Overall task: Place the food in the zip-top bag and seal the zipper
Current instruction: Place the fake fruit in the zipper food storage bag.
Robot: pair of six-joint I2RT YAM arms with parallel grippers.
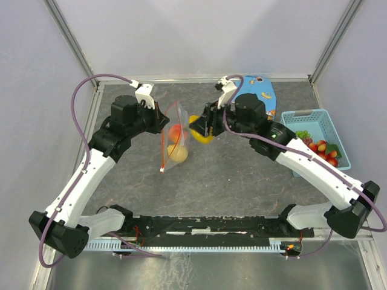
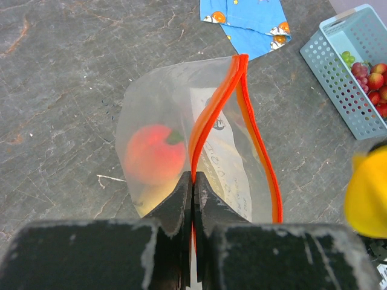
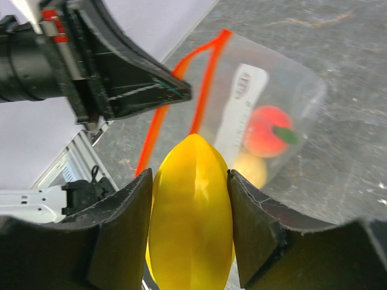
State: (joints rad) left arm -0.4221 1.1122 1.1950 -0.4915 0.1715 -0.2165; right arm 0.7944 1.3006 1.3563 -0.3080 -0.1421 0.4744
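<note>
At centre-left my left gripper (image 2: 193,188) is clamped on the bag's (image 2: 151,103) zipper (image 2: 208,115), with the peach (image 2: 154,154) and apple (image 1: 178,152) inside, my right gripper (image 3: 190,181) squeezes the yellow item beside the open mouth, and grapes (image 1: 302,134) and red fruits wait in the basket (image 1: 302,113) at far right.

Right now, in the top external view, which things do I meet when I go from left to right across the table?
left tool → zip-top bag → yellow item held in the right tool → blue patterned cloth → light-blue basket
</note>
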